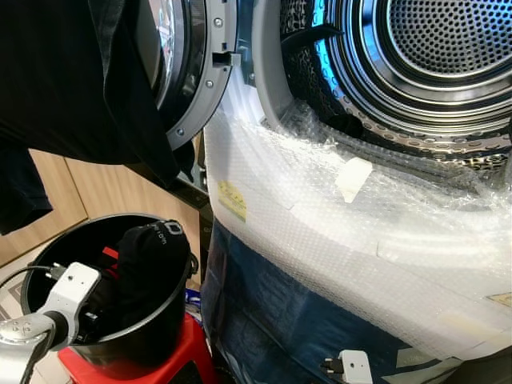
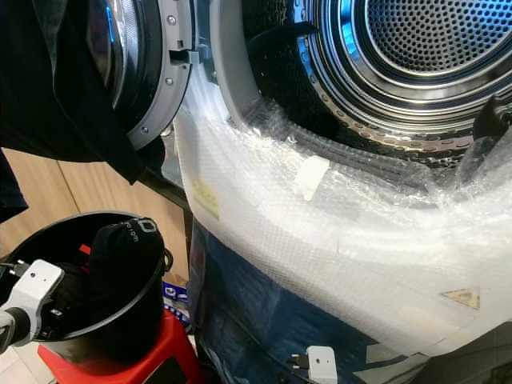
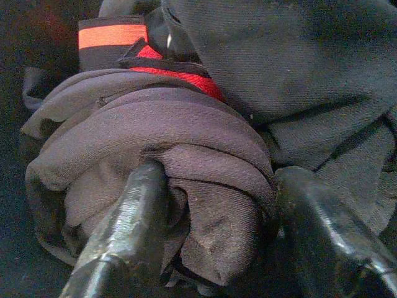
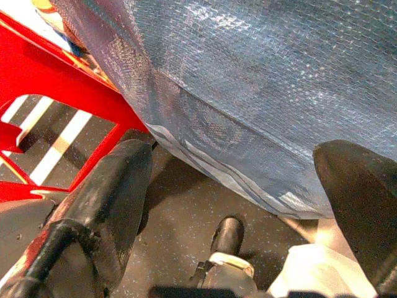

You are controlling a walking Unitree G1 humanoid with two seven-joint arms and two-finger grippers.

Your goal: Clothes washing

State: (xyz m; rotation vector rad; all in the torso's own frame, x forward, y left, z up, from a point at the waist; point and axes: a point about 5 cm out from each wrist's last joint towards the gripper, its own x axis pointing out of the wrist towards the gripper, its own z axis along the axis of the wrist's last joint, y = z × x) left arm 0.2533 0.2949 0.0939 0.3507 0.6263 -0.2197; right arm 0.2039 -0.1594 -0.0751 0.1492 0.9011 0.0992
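Step in hand: pickup. The left gripper point(image 3: 217, 230), inside the black bucket point(image 1: 152, 336) at near left, has its jaws open around a dark garment point(image 3: 155, 155). Next: lift it to the washer drum point(image 1: 416, 64), far right. The right gripper point(image 4: 242, 186) hangs low, jaws apart.

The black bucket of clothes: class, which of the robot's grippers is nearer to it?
Left. The left gripper is inside the black bucket, its fingers around dark clothes. The right gripper hangs open by the wrapped washing machine.

Dark bundled clothes point(image 1: 148, 256) — heaped in black bucket point(image 1: 152, 340).
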